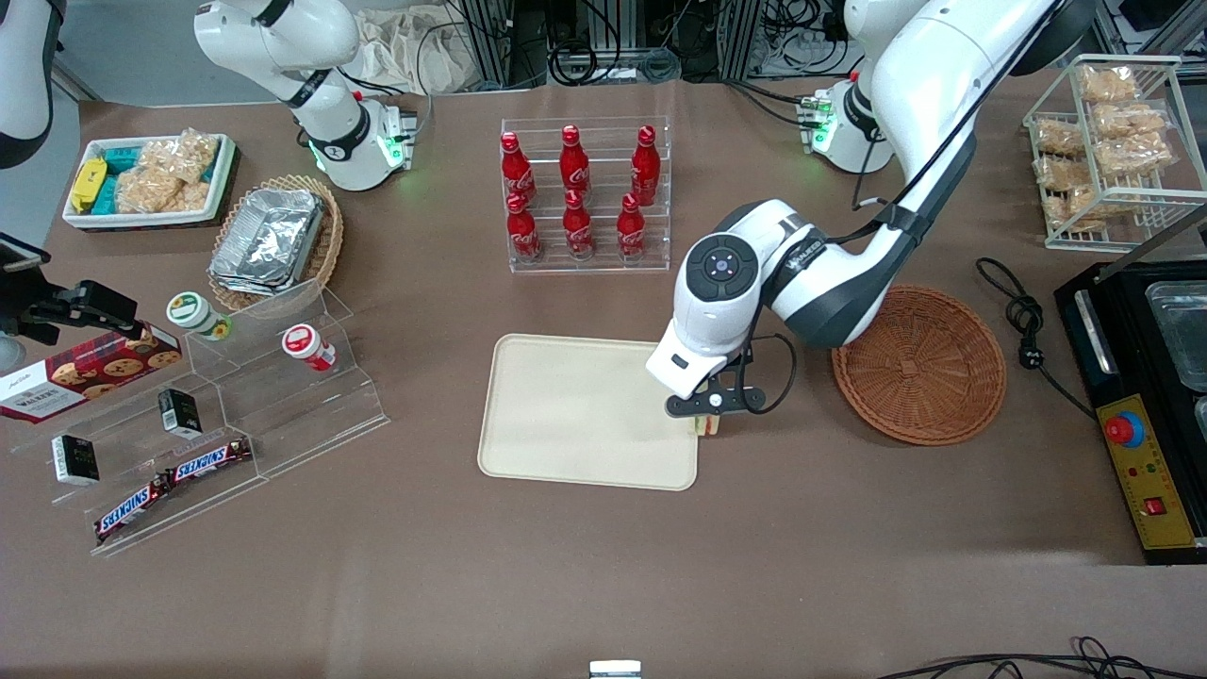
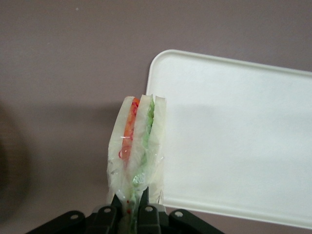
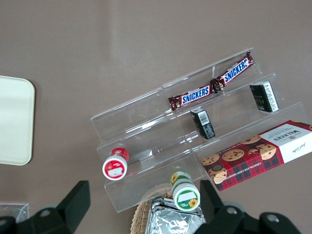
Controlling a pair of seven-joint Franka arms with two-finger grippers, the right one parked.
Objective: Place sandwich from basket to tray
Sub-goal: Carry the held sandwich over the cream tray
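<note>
The sandwich (image 2: 138,146) stands on edge, its lower end pinched between the closed jaws of the gripper (image 1: 709,415). It hangs at the tray (image 1: 566,405) edge nearest the basket (image 1: 919,368), seemingly just outside the rim. The basket sits empty on the bench (image 1: 849,566).

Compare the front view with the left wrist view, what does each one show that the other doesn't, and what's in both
Only the front view shows the whole basket, with nothing in it, beside the tray toward the working arm's end of the table, plus the rack of red bottles farther from the camera than the tray.

Only the left wrist view shows the sandwich's orange-red and green layers in clear wrap.

Both show the tray and the gripper shut on the sandwich, which hangs at the tray's edge nearest the basket.
</note>
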